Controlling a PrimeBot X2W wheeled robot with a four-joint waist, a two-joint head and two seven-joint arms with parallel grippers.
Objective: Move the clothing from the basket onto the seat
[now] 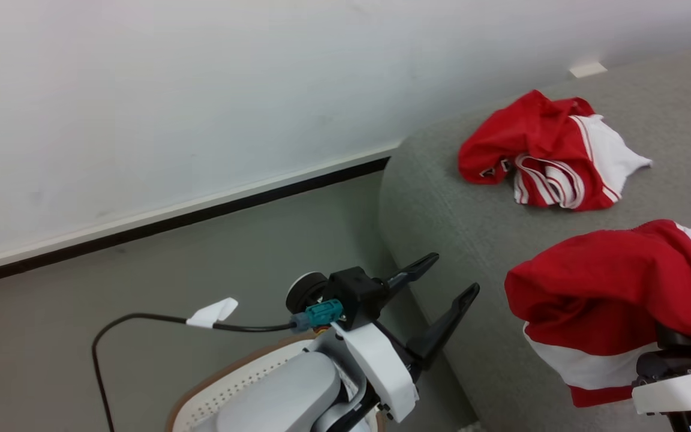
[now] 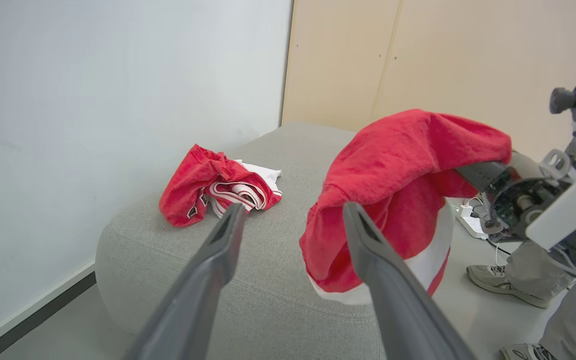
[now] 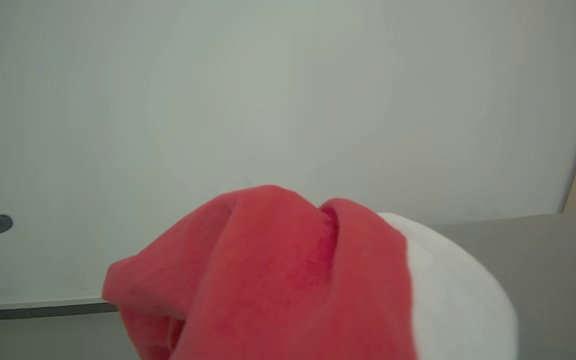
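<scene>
Red cloth with a white band, the carried garment [image 1: 609,288], hung at 4 o'clock in the head view. It was draped over the right claw [image 1: 672,354], whose fingers were hidden; that claw was closed, clamped on the cloth, and seen against the light-grey seat [image 1: 441,204]. A second piece of the clothing, the crumpled garment [image 1: 546,153], lay on the seat at 2 o'clock, well apart from the carried one. At 6 o'clock the left claw [image 1: 454,273] had its two dark fingers spread apart with nothing between them, just beside the seat's rounded edge. The basket [image 1: 225,384], cream and perforated with a brown rim, showed at 7 o'clock under the pale forearm. In the left wrist view the grey fingers [image 2: 208,270] rose wide apart from 6 o'clock. The crumpled garment lay on the seat at 9 o'clock, and the carried garment hung at 3 o'clock from the right claw reaching in from the same side. A person's shoe [image 2: 493,280] stood on the floor at 4 o'clock. In the right wrist view bunched red-and-white cloth covered the fingers at 6 o'clock, with grey upholstery at 4 o'clock.
</scene>
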